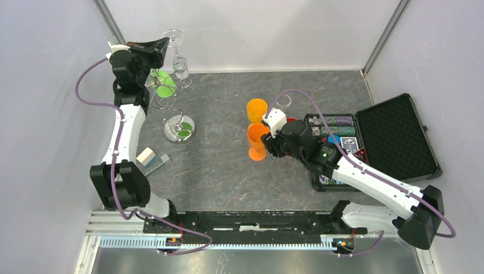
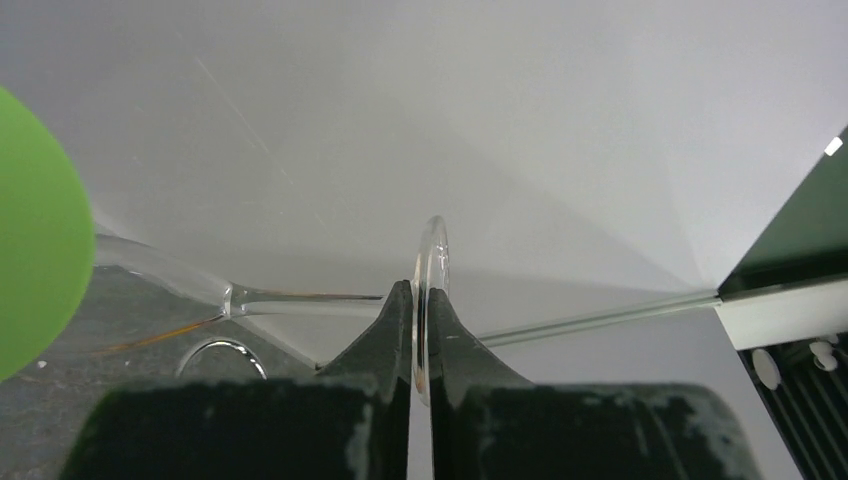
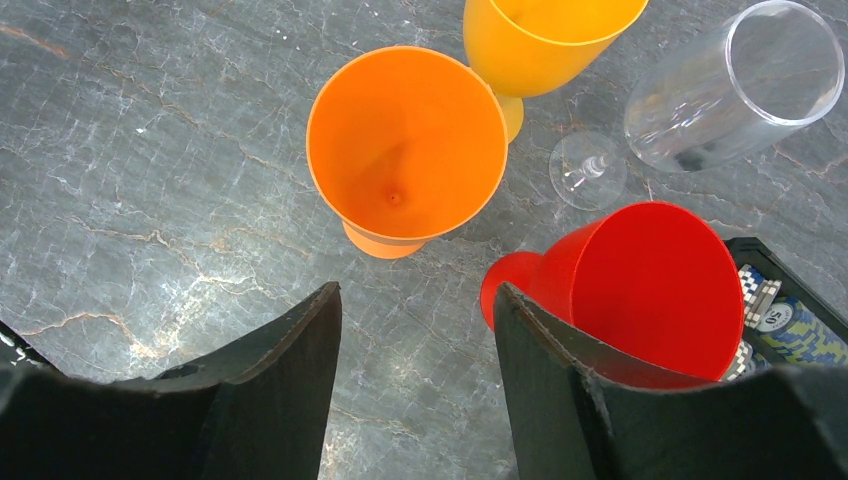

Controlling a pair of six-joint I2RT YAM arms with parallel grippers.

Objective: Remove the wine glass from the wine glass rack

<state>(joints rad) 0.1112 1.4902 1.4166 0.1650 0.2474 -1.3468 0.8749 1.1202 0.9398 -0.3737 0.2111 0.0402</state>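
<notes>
The wine glass rack (image 1: 171, 111) is a silver wire tree on a round shiny base, at the far left of the table. A clear wine glass (image 1: 180, 67) hangs bowl down beside its top, foot uppermost. My left gripper (image 1: 164, 45) is raised there and shut on the glass's round foot. In the left wrist view the foot (image 2: 436, 250) stands edge-on between the shut jaws of the left gripper (image 2: 421, 292), and the stem runs off to the left. I cannot tell whether the stem rests in a hook. My right gripper (image 1: 268, 145) is open and empty; the right wrist view shows it (image 3: 415, 295) close to the goblets.
A green goblet (image 1: 165, 84) hangs on the rack. Two orange goblets (image 1: 257, 108) (image 1: 257, 140), a red goblet (image 3: 640, 290) and a clear glass (image 3: 735, 85) stand mid-table. An open black case (image 1: 394, 137) of poker chips sits right. Small blocks (image 1: 153, 160) lie near the left arm.
</notes>
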